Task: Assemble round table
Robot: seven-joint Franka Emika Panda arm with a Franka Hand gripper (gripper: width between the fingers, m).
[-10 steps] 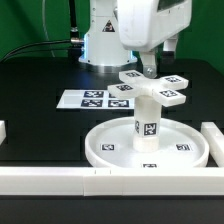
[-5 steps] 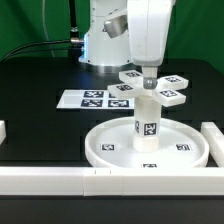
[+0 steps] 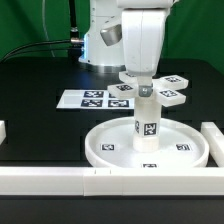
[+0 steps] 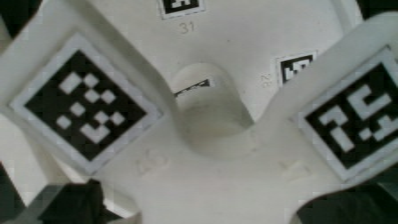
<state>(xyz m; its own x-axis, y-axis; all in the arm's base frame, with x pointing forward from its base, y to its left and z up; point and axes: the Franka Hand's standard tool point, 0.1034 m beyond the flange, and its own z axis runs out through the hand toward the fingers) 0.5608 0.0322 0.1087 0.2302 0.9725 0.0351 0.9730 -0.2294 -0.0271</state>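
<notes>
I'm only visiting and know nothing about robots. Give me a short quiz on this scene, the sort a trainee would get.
1. True or false: the post stands upright in the middle of the large disc.
2. What sits on top of the post? A: the marker board. B: the cross-shaped piece. C: nothing.
3. Fill in the missing word: the gripper hangs directly ___ the centre of the cross-shaped piece.

Key: 1 true; 2 B; 3 above.
</notes>
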